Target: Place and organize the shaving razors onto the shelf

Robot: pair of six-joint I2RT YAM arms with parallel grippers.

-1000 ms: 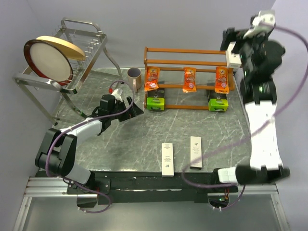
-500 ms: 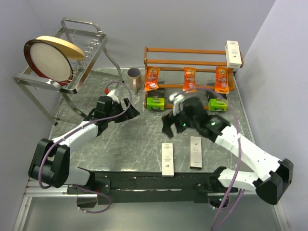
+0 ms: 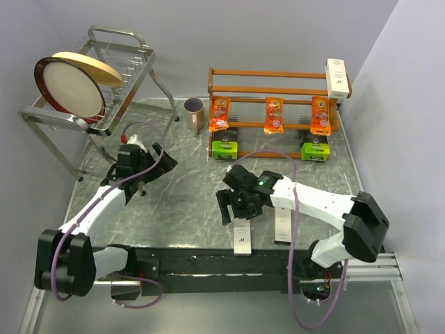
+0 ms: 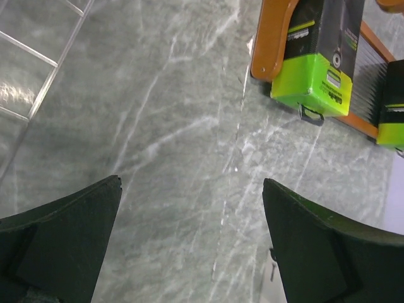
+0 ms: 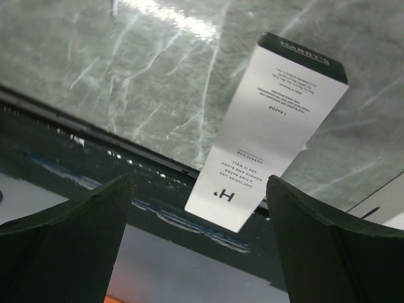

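The orange-brown shelf (image 3: 278,74) stands at the back. On it are one white razor box (image 3: 337,76) at the top right, three orange packets (image 3: 273,115) on the middle tier and two lime-green packs (image 3: 225,148) at the bottom. Two white boxes lie flat near the front edge, one on the left (image 3: 241,236) and one on the right (image 3: 282,221). My right gripper (image 3: 235,209) is open and empty, just above the left box (image 5: 268,126). My left gripper (image 3: 158,163) is open and empty over bare table at the left, facing a green pack (image 4: 319,69) and the shelf's end (image 4: 274,38).
A silver wire rack (image 3: 128,69) with a round plate (image 3: 69,87) stands at the back left. A mauve mug (image 3: 194,111) stands next to the shelf's left end. A black rail (image 3: 208,261) runs along the table's front edge.
My right arm let go of a white box on the shelf's top right, then swung down to the front over the left white box. My left arm drew back to the left.
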